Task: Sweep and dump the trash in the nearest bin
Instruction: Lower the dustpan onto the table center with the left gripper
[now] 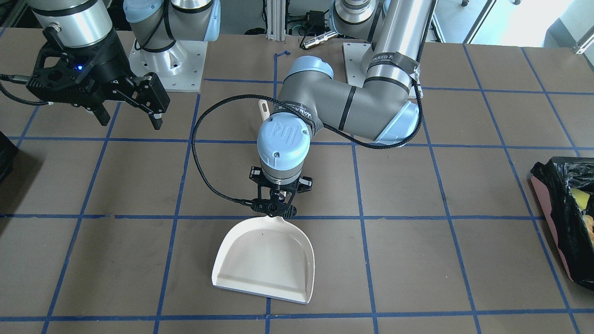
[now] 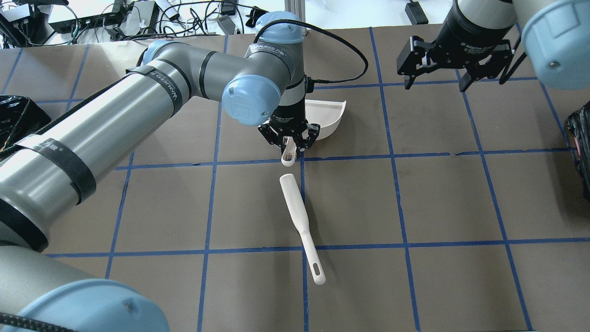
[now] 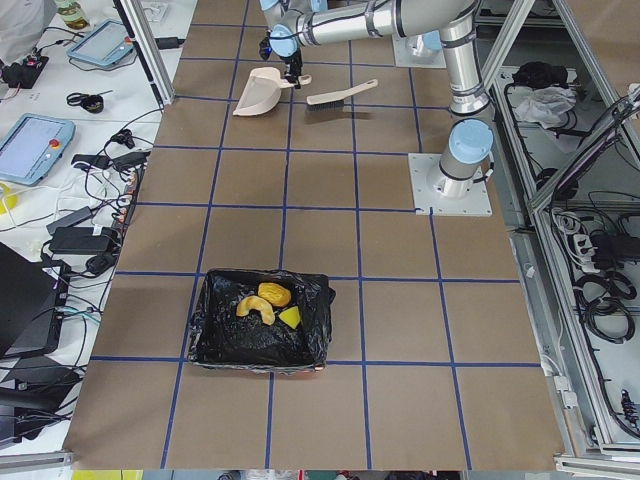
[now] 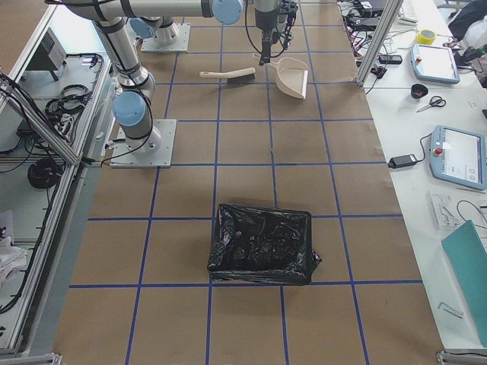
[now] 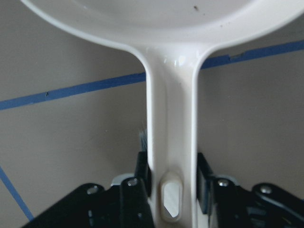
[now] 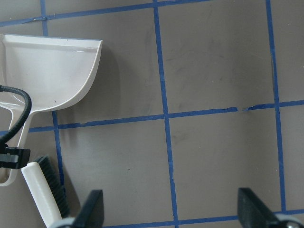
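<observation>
My left gripper is shut on the handle of the white dustpan, which hangs empty above the table. In the left wrist view the fingers press both sides of the handle. The white brush lies loose on the table beside it. My right gripper is open and empty, hovering apart from them. The trash, a yellow sponge, an orange fruit piece and a peel ring, lies inside the bin lined with a black bag.
That bin also shows at the right edge of the front-facing view. A second black-lined bin stands at the table's other end. Blue tape lines grid the brown table.
</observation>
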Robot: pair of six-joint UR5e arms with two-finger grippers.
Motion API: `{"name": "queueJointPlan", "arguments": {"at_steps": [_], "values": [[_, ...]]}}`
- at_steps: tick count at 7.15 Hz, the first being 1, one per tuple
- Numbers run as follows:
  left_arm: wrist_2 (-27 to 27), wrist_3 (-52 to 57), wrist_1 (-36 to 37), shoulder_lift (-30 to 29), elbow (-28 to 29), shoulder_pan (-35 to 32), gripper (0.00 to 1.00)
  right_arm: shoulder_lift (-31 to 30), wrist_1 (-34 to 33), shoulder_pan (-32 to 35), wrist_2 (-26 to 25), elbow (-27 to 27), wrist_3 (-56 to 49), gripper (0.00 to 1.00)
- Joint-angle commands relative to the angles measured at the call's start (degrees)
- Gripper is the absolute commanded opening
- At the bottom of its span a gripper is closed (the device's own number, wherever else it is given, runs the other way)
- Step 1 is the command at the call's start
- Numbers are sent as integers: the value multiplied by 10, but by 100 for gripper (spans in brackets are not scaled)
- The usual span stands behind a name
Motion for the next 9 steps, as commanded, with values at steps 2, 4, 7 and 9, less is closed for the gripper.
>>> {"name": "queueJointPlan", "arguments": {"at_steps": [2,4,7,9], "values": [[5,-2,28,-11,0,0,0,0,0,0,1,0,0,100],[4,-19,43,-22,0,0,0,0,0,0,0,0,0,100],[-2,-70,42,-22,0,0,0,1,0,0,0,0,0,100],[-2,-81,43,-22,-4,-1,0,3,0,0,0,0,0,100]]}}
